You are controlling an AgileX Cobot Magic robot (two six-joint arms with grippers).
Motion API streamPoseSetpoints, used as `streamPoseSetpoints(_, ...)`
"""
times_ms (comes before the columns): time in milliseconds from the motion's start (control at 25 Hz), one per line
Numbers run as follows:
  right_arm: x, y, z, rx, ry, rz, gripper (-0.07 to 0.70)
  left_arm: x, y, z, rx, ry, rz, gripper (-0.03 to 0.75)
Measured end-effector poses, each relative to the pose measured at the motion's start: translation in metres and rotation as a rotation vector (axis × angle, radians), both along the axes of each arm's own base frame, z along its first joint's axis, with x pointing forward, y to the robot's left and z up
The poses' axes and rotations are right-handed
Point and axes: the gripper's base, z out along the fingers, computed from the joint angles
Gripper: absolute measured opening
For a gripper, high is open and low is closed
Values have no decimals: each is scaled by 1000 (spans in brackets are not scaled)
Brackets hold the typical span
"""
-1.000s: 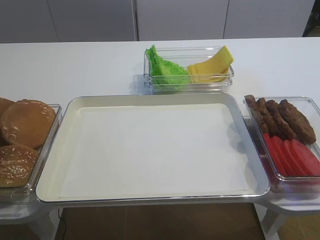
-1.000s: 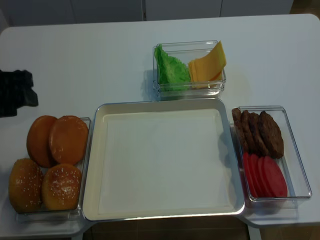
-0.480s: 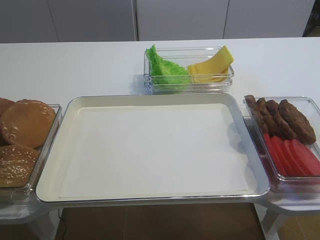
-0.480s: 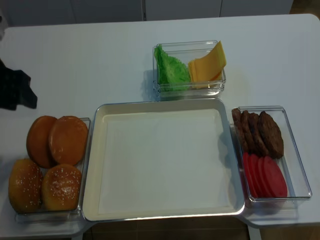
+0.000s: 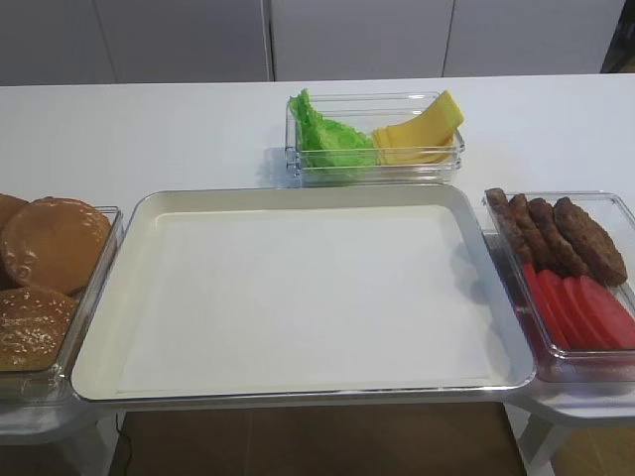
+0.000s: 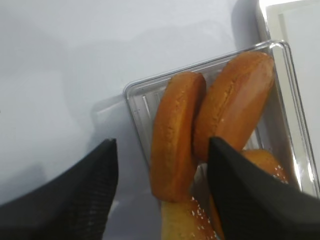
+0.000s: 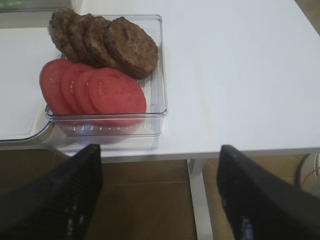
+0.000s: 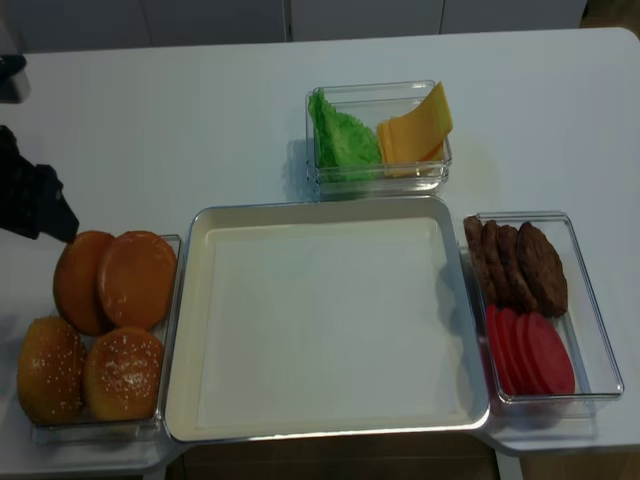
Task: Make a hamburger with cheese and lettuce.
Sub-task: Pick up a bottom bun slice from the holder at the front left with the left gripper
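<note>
Showing the lettuce (image 5: 329,142) and cheese (image 5: 419,135) sharing 1 clear box behind the tray (image 5: 298,392). Right wrist: jaws spread before patties (image 7: 102,40). Left wrist: jaws spread over 2 smooth buns (image 6: 210,125). Realsense: left gripper (image 8: 35,200) beside bun box.

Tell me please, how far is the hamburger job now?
Nothing is assembled yet: the tray holds no food. In hand: the open left gripper hangs over the bun halves in their container, gripping nothing. Left to do: bun onto tray, then cheese and lettuce, both in their box.
</note>
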Motion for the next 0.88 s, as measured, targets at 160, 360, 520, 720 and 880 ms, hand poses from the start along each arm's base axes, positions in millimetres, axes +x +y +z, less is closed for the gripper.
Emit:
streamPoseSetpoints(160, 0, 0, 0, 0, 0, 0, 561, 4, 0, -7, -9, 14, -22, 424)
streamPoseSetpoints(360, 0, 0, 0, 0, 0, 0, 561, 5, 0, -9, -3, 12, -61, 424)
streamPoseSetpoints(520, 0, 0, 0, 0, 0, 0, 561, 6, 1, -10, -3, 15, -67, 424)
streamPoseSetpoints(720, 0, 0, 0, 0, 0, 0, 561, 13, -1, -24, -21, 56, -77, 424)
streamPoseSetpoints(880, 0, 0, 0, 0, 0, 0, 561, 16, -8, -28, -24, 67, -99, 424)
